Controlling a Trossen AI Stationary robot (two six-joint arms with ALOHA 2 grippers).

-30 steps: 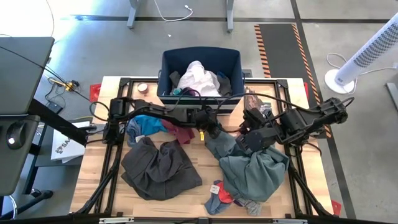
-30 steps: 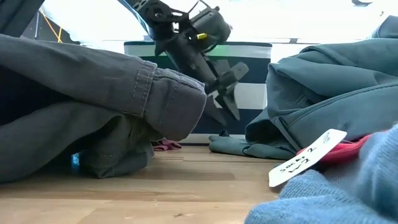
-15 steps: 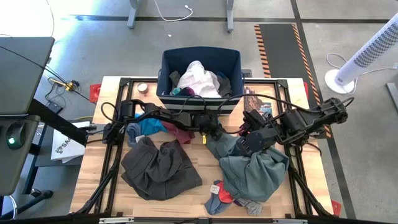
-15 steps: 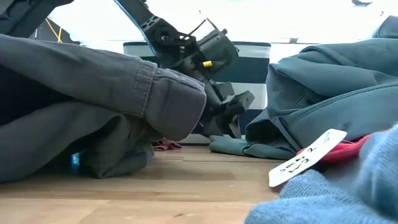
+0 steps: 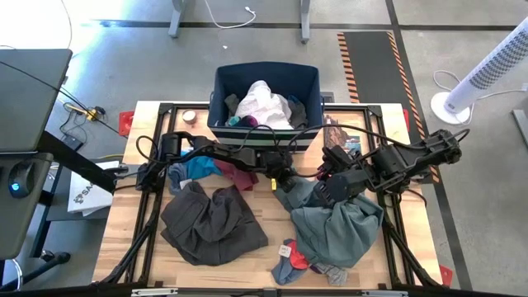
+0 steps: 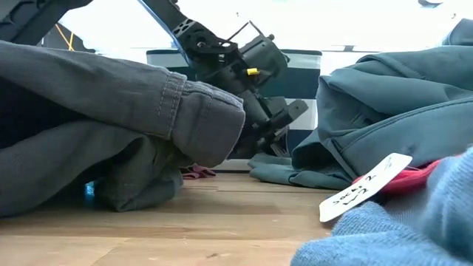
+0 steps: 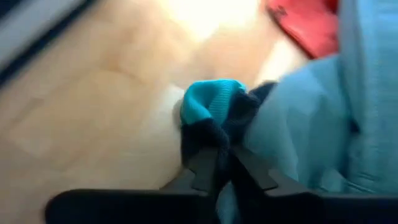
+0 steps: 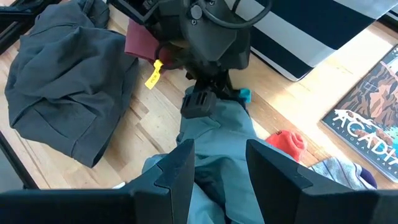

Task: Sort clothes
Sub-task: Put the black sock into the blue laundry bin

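Note:
My left gripper reaches to the table's middle and is shut on a small teal and dark piece of cloth. That piece lies at the far end of the grey-green shirt. My right gripper hangs open above the shirt with nothing between its fingers. Dark grey-brown trousers lie in a heap at the near left. A maroon piece and a bright blue piece lie beyond them. Small grey and red socks rest by the near edge. My left gripper pinches a bunched fold of the teal and dark cloth between its two fingers. The fingers slant down at it from the table's left. The cloth stays low at the tabletop, against the shirt's edge.
A navy bin with white stripes stands at the far middle, with white cloth inside. A printed book lies at the far right, a red sock beside it. Bare wood shows between trousers and shirt.
My left gripper has gone down toward the table at the shirt's far end, tipping more steeply. Its fingers, open a second ago, have shut on the teal and dark cloth. My right gripper has kept its place.

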